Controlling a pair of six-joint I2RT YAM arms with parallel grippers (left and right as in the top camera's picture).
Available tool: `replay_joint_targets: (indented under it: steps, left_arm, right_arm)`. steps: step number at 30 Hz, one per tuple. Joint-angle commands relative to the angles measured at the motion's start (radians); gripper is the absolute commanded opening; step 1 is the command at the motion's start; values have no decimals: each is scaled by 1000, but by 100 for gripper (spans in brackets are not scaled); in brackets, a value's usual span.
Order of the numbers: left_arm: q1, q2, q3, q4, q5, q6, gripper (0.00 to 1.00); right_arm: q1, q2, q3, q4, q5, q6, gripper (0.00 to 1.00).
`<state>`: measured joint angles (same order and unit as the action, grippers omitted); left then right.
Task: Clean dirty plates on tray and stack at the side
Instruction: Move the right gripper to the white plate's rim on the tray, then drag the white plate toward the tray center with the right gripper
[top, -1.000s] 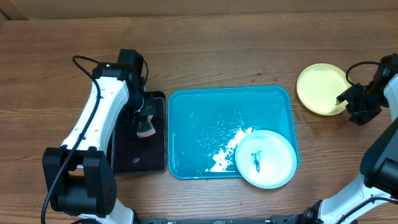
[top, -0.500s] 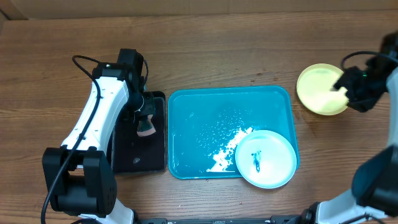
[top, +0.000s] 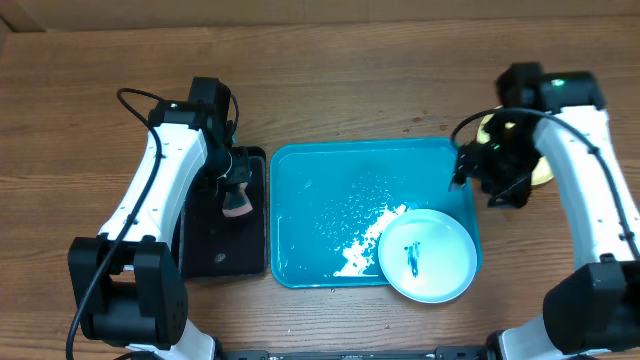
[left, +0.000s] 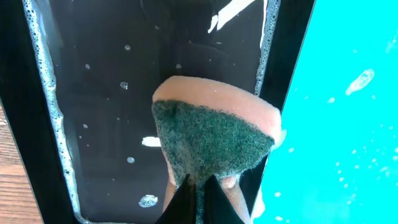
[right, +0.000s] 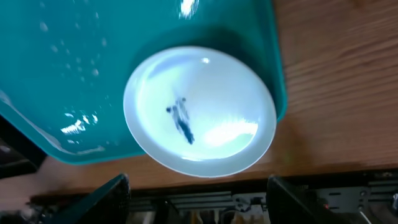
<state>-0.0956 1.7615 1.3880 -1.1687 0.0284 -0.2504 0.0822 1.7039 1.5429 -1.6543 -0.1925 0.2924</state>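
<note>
Reads as a robotics lab test bench. Evidence: two white-and-black arms, left arm (top: 160, 190) and right arm (top: 585, 180), reaching in over a wood-grain table (top: 350, 80) from its near edge. Loose black cable (top: 140, 97) looped off the left one. Blurred metal framing (right: 217, 211) below the table's front edge, caught by the right wrist camera. Washing-up staged with props: teal tray (top: 300, 200), black tray (top: 205, 250) of foamy water, sponge (left: 214, 134), white plate (top: 445, 270) with a dark smear.
</note>
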Motion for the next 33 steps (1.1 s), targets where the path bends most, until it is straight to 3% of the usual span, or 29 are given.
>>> replay_joint_targets:
  steps: [1,10,19,23,33]
  left_arm:
    - [3,-8,-2,2,18,30,4]
    - [3,-8,-2,12,26,38,4]
    - [3,-8,-2,19,43,45,4]
    - [3,-8,-2,20,44,45,4]
    - [3,-8,-2,30,44,46,4]
  right_arm:
    - [46,-2,-87,9,28,51,73]
    - [69,-7,-372,175,34,132,76]
    - [69,-10,-480,230,41,193,76]
    - [69,-10,-519,251,42,253,67]
    - [68,-10,-589,312,87,289,67]
